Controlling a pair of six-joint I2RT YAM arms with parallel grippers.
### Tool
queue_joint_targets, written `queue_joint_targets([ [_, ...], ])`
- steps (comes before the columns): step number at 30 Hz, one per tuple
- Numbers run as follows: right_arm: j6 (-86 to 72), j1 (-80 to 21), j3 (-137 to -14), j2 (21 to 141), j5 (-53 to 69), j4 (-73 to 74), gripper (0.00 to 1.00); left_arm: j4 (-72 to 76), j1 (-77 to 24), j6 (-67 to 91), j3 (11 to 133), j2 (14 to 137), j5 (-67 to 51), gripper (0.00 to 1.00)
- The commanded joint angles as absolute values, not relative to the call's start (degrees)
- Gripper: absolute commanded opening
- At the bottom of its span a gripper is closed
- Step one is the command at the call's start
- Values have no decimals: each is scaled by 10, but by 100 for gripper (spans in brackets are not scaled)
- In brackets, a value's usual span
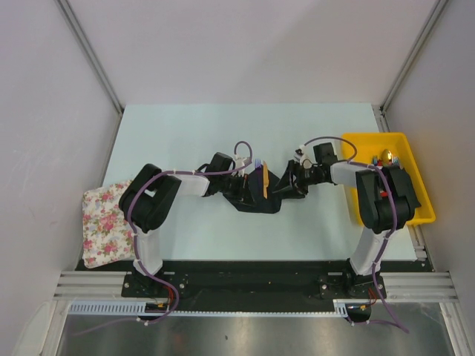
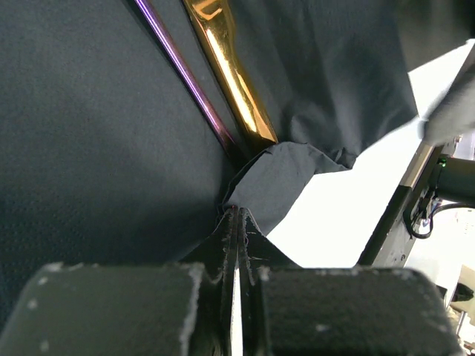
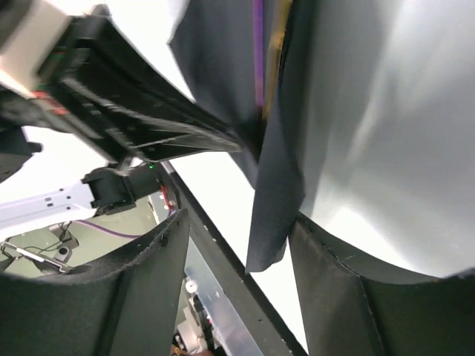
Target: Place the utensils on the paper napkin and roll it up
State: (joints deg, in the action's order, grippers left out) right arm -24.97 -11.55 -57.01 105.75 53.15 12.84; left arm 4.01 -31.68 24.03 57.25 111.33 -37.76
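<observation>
While the utensils (image 1: 263, 180) lie on the napkin (image 1: 252, 202) in the middle of the counter (image 1: 223, 133), we work the roll.
Our left end effector (image 2: 234, 216) clamps the napkin's edge; our right end effector (image 3: 237, 222) gapes wide around a hanging flap. We should roll low and tight, trapping the utensils in the crease.

Purple cables (image 1: 238, 146) are running along the black-and-white left arm (image 1: 148, 199) and right arm (image 1: 382, 196); the right tool (image 3: 237, 230) is showing matte black fingers (image 3: 141, 297).

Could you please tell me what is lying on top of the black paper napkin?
A gold handle and a thin purple handle lie side by side on the paper napkin. The purple one's near end is hidden under the fold the left fingers pinch.
</observation>
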Motion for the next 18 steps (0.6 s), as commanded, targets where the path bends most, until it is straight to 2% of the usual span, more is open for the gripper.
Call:
queue_joint_targets([
  [1, -273, -124, -566, 1017, 549, 90, 61, 39, -315, 238, 578, 1129, -352, 1],
  [5, -258, -136, -580, 1034, 524, 115, 64, 41, -315, 241, 579, 1129, -354, 1],
  [7, -252, -137, -584, 1042, 507, 138, 71, 42, -316, 241, 578, 1129, -354, 1],
  [10, -262, -136, -582, 1062, 521, 143, 76, 44, -316, 242, 578, 1129, -355, 1],
  [18, -291, -145, -573, 1079, 577, 127, 75, 45, -315, 242, 579, 1129, -356, 1],
])
